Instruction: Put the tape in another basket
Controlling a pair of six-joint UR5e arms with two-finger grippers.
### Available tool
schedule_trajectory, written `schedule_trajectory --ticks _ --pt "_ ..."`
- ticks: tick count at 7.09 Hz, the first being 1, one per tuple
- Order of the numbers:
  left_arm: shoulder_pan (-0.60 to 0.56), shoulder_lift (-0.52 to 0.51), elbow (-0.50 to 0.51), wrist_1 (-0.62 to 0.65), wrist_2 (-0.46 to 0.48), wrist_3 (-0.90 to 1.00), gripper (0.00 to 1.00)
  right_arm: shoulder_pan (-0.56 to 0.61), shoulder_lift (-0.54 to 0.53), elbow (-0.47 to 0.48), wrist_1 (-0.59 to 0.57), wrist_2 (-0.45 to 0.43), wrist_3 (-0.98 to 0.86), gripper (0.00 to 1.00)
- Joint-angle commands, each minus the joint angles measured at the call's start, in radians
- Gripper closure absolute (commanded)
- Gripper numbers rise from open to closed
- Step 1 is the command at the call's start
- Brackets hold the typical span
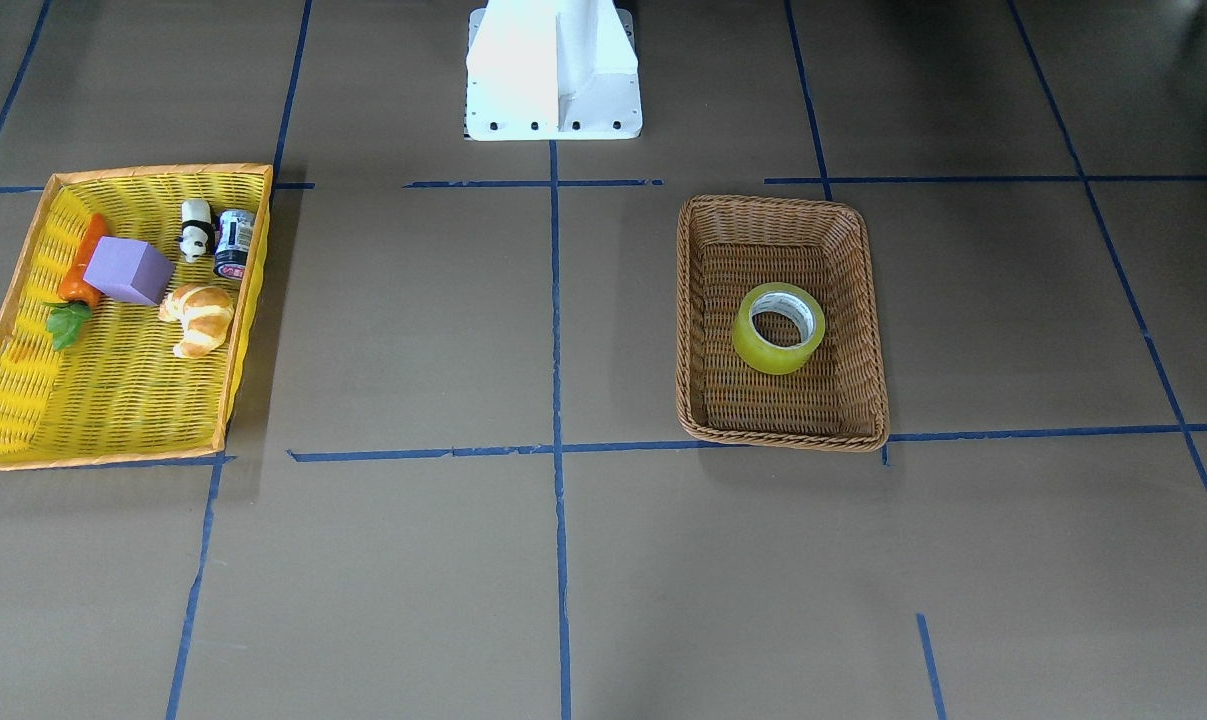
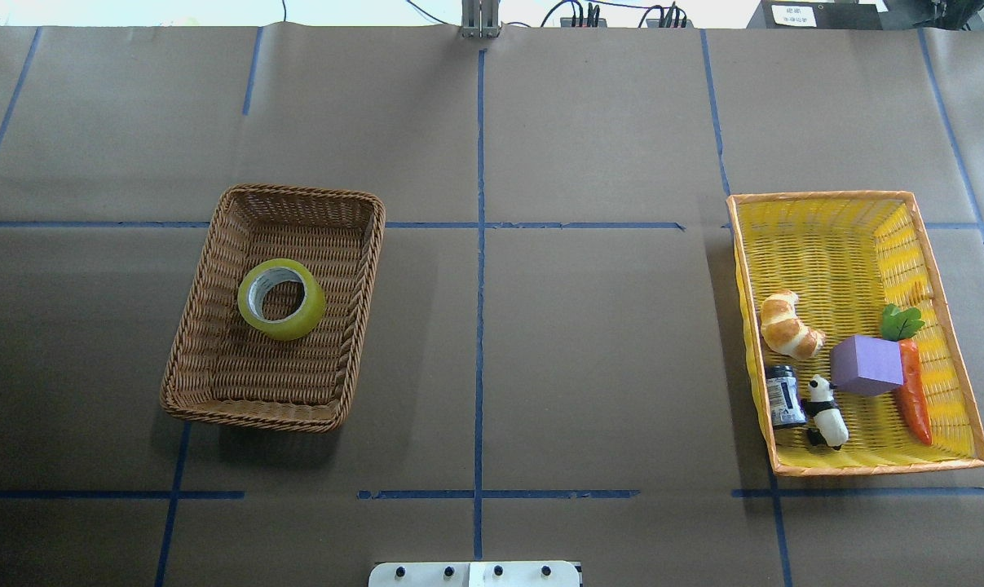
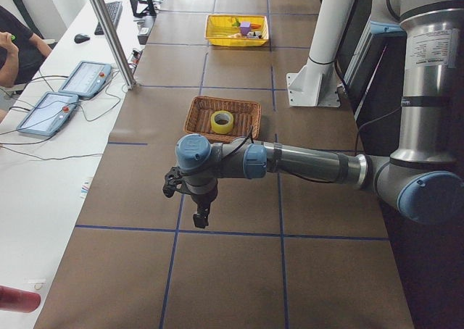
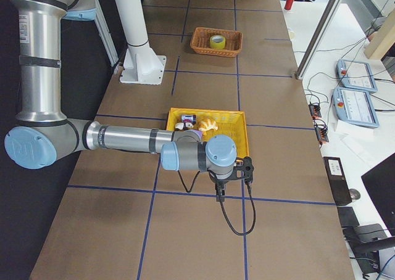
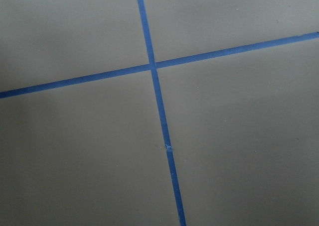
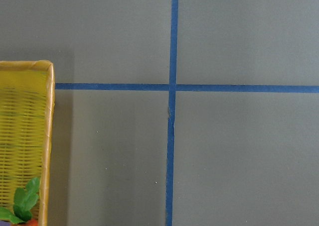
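The yellow-green tape roll (image 1: 779, 328) lies flat inside the brown wicker basket (image 1: 698, 300); both also show in the overhead view, the tape (image 2: 281, 299) in the basket (image 2: 198, 326). My left gripper (image 3: 201, 218) hangs over bare table, well short of that basket, toward the table's end. My right gripper (image 4: 219, 195) hangs over bare table just past the yellow tray's corner. Each gripper shows only in a side view, so I cannot tell whether it is open or shut. Neither wrist view shows fingers.
A yellow tray with an orange rim (image 2: 940, 261) on the robot's right holds a croissant (image 2: 787, 326), a purple block (image 2: 867, 364), a carrot (image 2: 914, 398), a panda figure (image 2: 826, 410) and a small can (image 2: 783, 395). The white robot base (image 1: 553, 70) stands at the table's back edge.
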Motion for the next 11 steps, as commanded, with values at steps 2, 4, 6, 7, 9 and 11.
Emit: schedule_trajectory --ticks 2,4,6,7,9,11 --pt "-0.021 0.026 0.14 -0.165 -0.016 -0.005 0.0 0.0 -0.001 0.005 0.005 -0.002 -0.003 0.0" --pt "-0.021 0.019 0.149 -0.163 -0.037 -0.015 0.0 0.0 -0.002 -0.001 0.002 0.001 0.0 0.0" --pt "-0.019 0.016 0.149 -0.157 -0.036 -0.018 0.0 0.0 -0.002 0.0 0.002 0.004 0.0 0.0" --pt "-0.021 0.016 0.147 -0.155 -0.036 -0.019 0.0 0.0 -0.002 0.0 0.002 0.004 0.0 0.0" --pt "-0.021 0.017 0.14 -0.157 -0.034 -0.057 0.0 0.0 -0.002 -0.001 0.002 0.003 -0.001 0.0" --pt "-0.021 0.016 0.137 -0.158 -0.036 -0.068 0.0 0.0 -0.002 -0.003 0.002 0.003 -0.001 0.0"
